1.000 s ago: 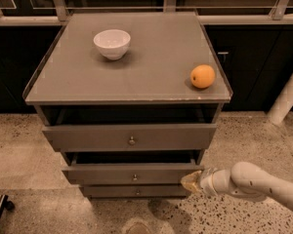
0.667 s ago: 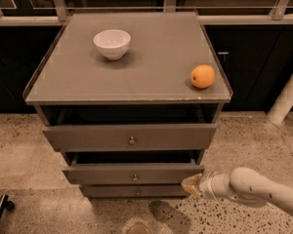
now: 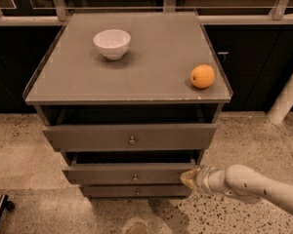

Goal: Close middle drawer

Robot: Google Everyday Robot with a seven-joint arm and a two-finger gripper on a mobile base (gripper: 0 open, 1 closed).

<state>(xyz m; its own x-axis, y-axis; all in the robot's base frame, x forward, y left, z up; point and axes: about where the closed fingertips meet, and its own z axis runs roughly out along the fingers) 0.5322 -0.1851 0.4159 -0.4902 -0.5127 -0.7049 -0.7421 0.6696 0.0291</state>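
The middle drawer [image 3: 129,173] is a grey panel with a small round knob, below the wider top drawer [image 3: 129,136] and above the narrow bottom drawer front [image 3: 136,191]. It stands pulled out a little, with a dark gap above its front. My gripper [image 3: 188,178] comes in from the right on a white arm and its yellowish tip rests against the right end of the middle drawer's front.
The top drawer also stands open. A white bowl [image 3: 112,43] and an orange [image 3: 203,76] sit on the cabinet top [image 3: 151,77]. A white post [image 3: 285,99] stands at the right. Speckled floor surrounds the cabinet.
The gripper has stayed at the right end of the middle drawer's front, shifting slightly. The drawer looks much the same, perhaps a little further in.
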